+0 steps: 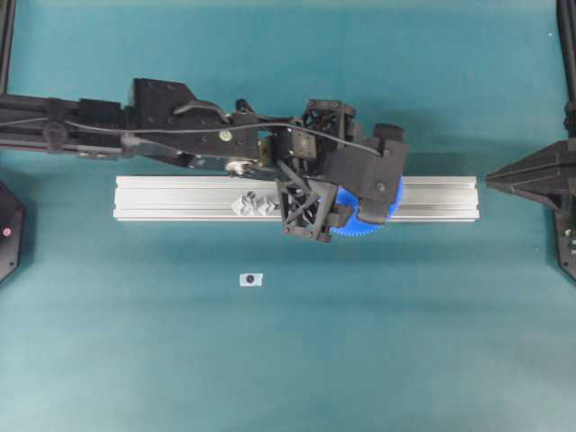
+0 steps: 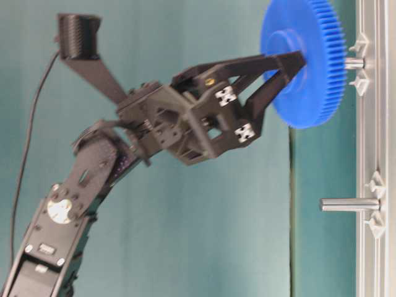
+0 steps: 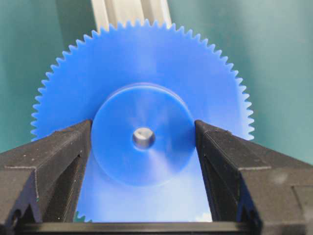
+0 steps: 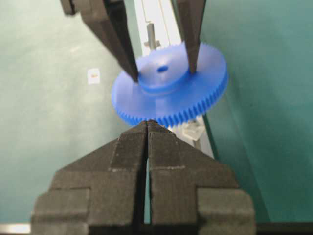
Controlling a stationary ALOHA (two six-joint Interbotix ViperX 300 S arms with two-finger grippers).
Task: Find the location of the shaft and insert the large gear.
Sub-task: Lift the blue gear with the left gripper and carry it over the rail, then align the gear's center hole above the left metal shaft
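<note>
The large gear [image 1: 376,216] is a bright blue toothed disc over the right part of the grey rail [image 1: 180,198]. My left gripper [image 2: 289,71] is shut on its raised hub, one finger on each side [image 3: 73,147]. The gear [image 2: 309,62] is lined up with the shaft [image 2: 354,62] between its clear brackets. A short stretch of pin shows between gear and rail. In the left wrist view a grey metal tip [image 3: 143,137] shows in the gear's centre hole. My right gripper [image 4: 147,122] is shut and empty, well off to the right of the gear.
A second, bare pin [image 2: 349,204] stands further along the rail, between its own clear brackets [image 1: 255,205]; it also shows in the right wrist view [image 4: 151,34]. A small white tag with a dark dot [image 1: 251,280] lies on the green mat in front of the rail.
</note>
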